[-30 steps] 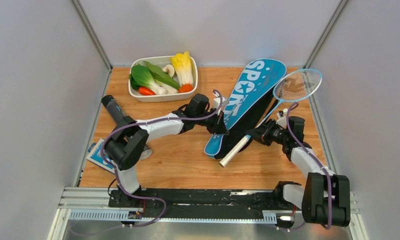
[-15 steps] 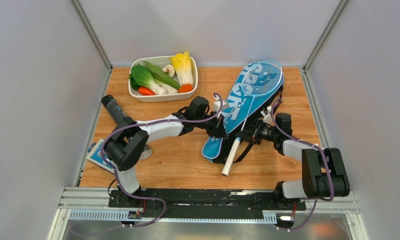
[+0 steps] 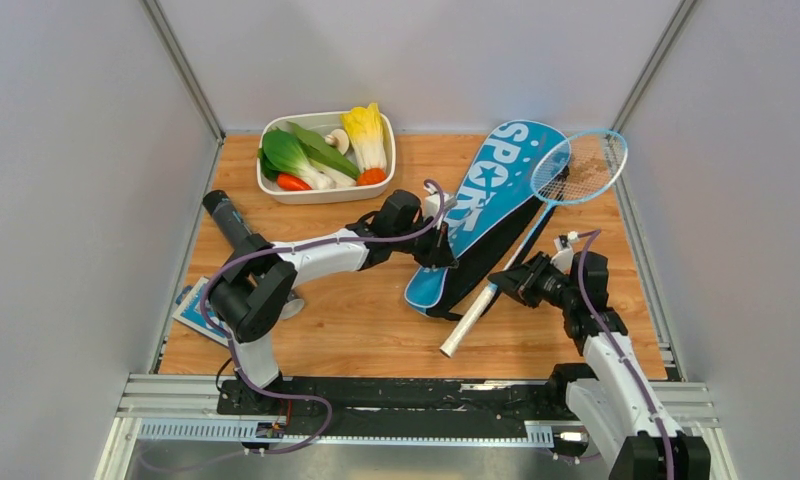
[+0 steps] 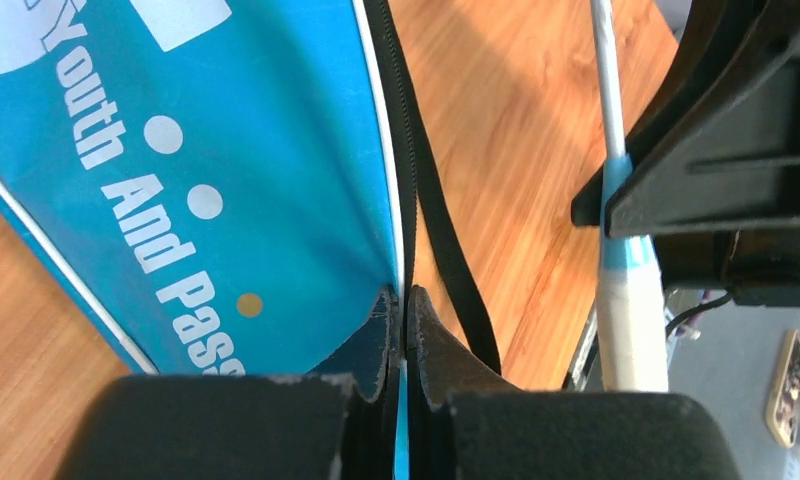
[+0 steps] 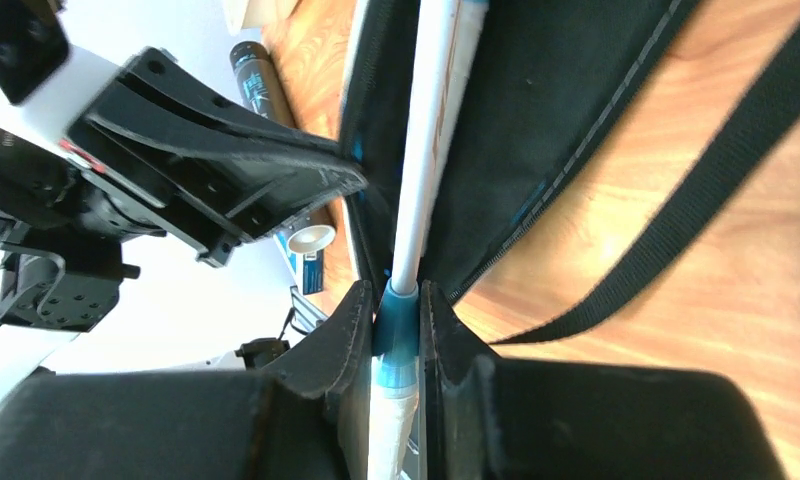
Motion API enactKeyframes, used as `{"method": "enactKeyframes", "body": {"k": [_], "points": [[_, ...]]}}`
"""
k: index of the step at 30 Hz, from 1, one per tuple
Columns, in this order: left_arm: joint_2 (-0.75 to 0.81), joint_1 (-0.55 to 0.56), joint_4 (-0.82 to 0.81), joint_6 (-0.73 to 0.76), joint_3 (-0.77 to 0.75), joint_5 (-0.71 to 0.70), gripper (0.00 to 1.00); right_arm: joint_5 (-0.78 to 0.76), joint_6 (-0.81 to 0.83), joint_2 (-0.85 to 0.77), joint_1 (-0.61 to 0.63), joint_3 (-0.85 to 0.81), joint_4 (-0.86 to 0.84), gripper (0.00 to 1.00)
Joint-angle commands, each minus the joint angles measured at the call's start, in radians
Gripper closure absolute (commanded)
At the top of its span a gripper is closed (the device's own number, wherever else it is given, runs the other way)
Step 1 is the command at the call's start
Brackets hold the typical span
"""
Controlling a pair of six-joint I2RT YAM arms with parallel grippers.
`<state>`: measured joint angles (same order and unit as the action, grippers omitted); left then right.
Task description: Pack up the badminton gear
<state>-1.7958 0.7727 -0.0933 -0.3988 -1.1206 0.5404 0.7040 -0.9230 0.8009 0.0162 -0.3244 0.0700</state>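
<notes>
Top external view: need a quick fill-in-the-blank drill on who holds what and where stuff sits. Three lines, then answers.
1. The left gripper pinches the edge of the blue cover, whose big white lettering reads ____.
2. The right gripper clamps the racket at the light-blue collar atop its ____ handle.
3. The tray of toy vegetables sits at the far ____ corner of the table.

Missing words: SPORT; white; left.
</notes>
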Motion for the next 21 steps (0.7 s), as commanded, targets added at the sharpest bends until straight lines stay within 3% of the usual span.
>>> {"method": "enactKeyframes", "body": {"k": [1, 7, 16, 21], "points": [[0.042, 0.003, -0.098, -0.054, -0.077, -0.128, 1.00, -0.090, -0.013, -0.110, -0.005, -0.003, 0.214, 1.00], [0.024, 0.003, -0.150, -0.118, -0.116, -0.163, 1.00, -0.117, -0.026, -0.231, -0.005, 0.066, 0.289, 1.00], [-0.005, 0.003, -0.169, -0.141, -0.137, -0.152, 1.00, 0.044, 0.002, -0.231, -0.005, 0.099, 0.299, 1.00], [-0.012, 0.003, -0.178, -0.130, -0.129, -0.125, 1.00, 0.131, -0.002, -0.251, -0.005, 0.099, 0.218, 1.00]]}}
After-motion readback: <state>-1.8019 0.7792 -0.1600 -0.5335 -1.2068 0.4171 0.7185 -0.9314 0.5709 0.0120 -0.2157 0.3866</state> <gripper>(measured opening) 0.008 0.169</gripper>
